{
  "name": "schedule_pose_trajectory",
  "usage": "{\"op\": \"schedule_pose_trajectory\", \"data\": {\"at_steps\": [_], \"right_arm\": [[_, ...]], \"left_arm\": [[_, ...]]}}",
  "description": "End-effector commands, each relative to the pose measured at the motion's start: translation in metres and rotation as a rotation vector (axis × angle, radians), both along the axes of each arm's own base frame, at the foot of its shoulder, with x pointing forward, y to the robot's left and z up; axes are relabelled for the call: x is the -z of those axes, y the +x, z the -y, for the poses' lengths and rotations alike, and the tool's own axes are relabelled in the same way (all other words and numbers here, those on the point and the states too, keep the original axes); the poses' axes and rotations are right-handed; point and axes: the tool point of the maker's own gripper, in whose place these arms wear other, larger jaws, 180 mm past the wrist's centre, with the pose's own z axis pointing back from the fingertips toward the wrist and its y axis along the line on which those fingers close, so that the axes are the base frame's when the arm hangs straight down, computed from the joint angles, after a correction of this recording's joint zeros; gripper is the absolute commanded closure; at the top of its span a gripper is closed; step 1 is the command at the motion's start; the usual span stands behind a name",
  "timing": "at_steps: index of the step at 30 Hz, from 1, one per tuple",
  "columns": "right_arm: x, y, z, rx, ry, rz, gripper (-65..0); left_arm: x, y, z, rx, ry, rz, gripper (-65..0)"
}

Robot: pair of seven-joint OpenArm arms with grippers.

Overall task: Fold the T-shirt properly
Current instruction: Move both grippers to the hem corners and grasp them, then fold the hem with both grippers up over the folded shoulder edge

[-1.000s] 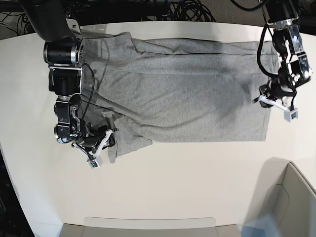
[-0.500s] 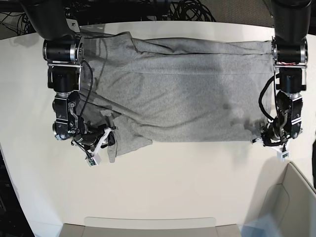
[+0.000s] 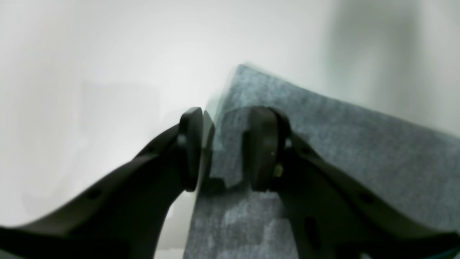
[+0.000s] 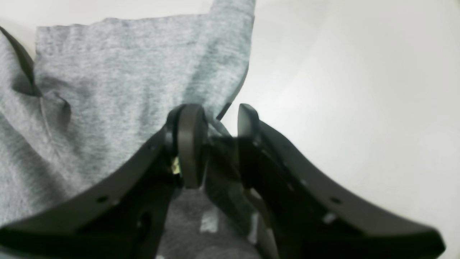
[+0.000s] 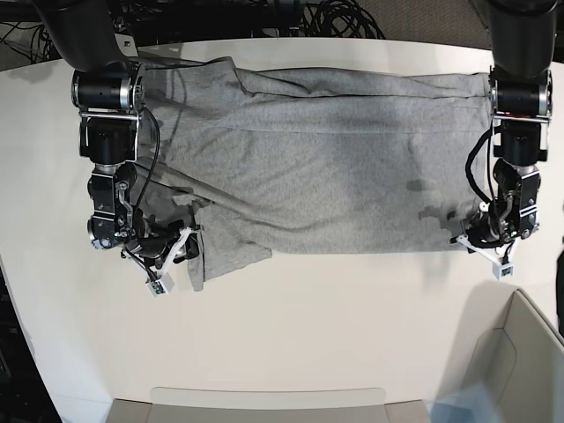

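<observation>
flanking the t-shirt [image 5: 326, 167], a cardboard box [image 5: 515, 352]

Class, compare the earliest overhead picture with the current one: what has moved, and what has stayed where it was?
The left gripper came down from beside the shirt's side edge to the near hem corner of the T-shirt; its jaws now straddle that corner, not clearly closed. The right gripper has stayed at the sleeve, shifting only slightly, cloth between its jaws. The T-shirt lies spread as before on the table.

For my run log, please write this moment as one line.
task: fold T-shirt | left gripper: open, astride shirt corner | right gripper: open, at sleeve edge | shirt: flat on table, unfolded
</observation>
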Motion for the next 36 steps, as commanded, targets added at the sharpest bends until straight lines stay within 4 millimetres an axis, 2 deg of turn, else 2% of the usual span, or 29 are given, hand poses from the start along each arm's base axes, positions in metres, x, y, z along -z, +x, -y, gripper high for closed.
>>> {"op": "schedule_pose_trajectory", "data": {"at_steps": [1, 4, 6, 7, 9, 10, 13, 16, 19, 23, 31, 36], "right_arm": [[0.015, -0.016, 0.014, -0.018, -0.096, -0.093, -17.3], [0.015, -0.016, 0.013, -0.019, -0.095, -0.093, -17.3], [0.015, -0.016, 0.013, -0.019, -0.095, -0.093, -15.8], [0.015, -0.016, 0.013, -0.019, -0.095, -0.093, -13.5], [0.014, -0.014, 0.013, -0.019, -0.093, -0.088, -4.1], [0.012, -0.012, 0.013, -0.018, -0.093, -0.083, 0.0], [0.006, -0.005, 0.011, -0.015, -0.079, -0.045, 0.0], [-0.01, 0.01, 0.007, -0.012, -0.058, 0.043, 0.0], [-0.031, 0.023, 0.005, -0.019, -0.062, 0.122, 0.0], [-0.056, 0.035, 0.004, -0.028, -0.074, 0.199, 0.0], [-0.093, 0.045, 0.007, -0.035, -0.112, 0.288, 0.0], [-0.109, 0.037, 0.008, -0.049, -0.157, 0.321, 0.0]], "left_arm": [[-0.006, 0.003, 0.0, 0.017, -0.012, 0.01, -22.7], [-0.001, -0.003, 0.01, 0.066, -0.027, -0.01, -21.2], [0.0, -0.005, 0.02, 0.115, -0.029, 0.002, -15.9], [0.0, -0.006, 0.021, 0.118, -0.028, 0.007, -12.5], [0.001, -0.008, 0.02, 0.112, -0.025, 0.016, -2.4], [0.0, -0.005, 0.02, 0.112, -0.022, 0.034, 0.0], [-0.001, -0.002, 0.018, 0.11, -0.004, 0.086, 0.0], [-0.01, 0.008, 0.013, 0.094, 0.005, 0.158, 0.0], [-0.024, 0.015, 0.001, 0.027, -0.018, 0.226, 0.0], [-0.047, 0.028, 0.003, -0.009, -0.054, 0.321, 0.0], [-0.059, 0.016, 0.016, 0.059, -0.026, 0.373, 0.0], [-0.054, 0.003, 0.026, 0.098, -0.032, 0.317, 0.0]]}}
